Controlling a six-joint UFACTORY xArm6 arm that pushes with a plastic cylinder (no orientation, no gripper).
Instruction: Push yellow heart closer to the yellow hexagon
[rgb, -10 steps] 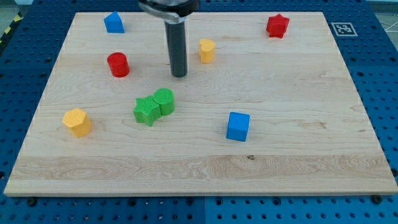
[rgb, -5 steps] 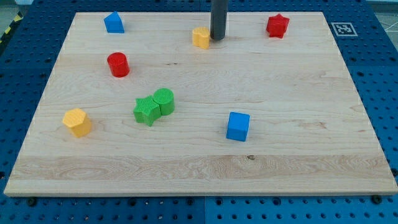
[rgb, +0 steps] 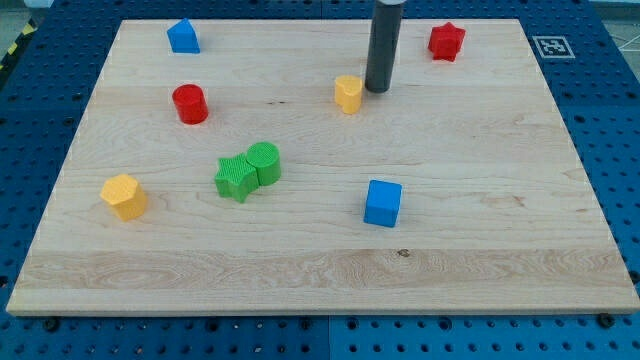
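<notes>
The yellow heart (rgb: 348, 93) sits on the wooden board (rgb: 480, 200) above the view's middle. My tip (rgb: 377, 88) rests on the board just right of the heart, close to it or touching. The yellow hexagon (rgb: 124, 196) lies far off at the view's lower left.
A red cylinder (rgb: 189, 104) and a blue block (rgb: 182, 36) are at the upper left. A green star (rgb: 235, 178) and green cylinder (rgb: 264, 162) touch near the middle left, between heart and hexagon. A blue cube (rgb: 383, 203) is lower centre, a red star (rgb: 446, 41) upper right.
The rod swung from left of the heart to its right side, up then back down. The heart first shifted up-left, then down-right. Other blocks have not moved.
</notes>
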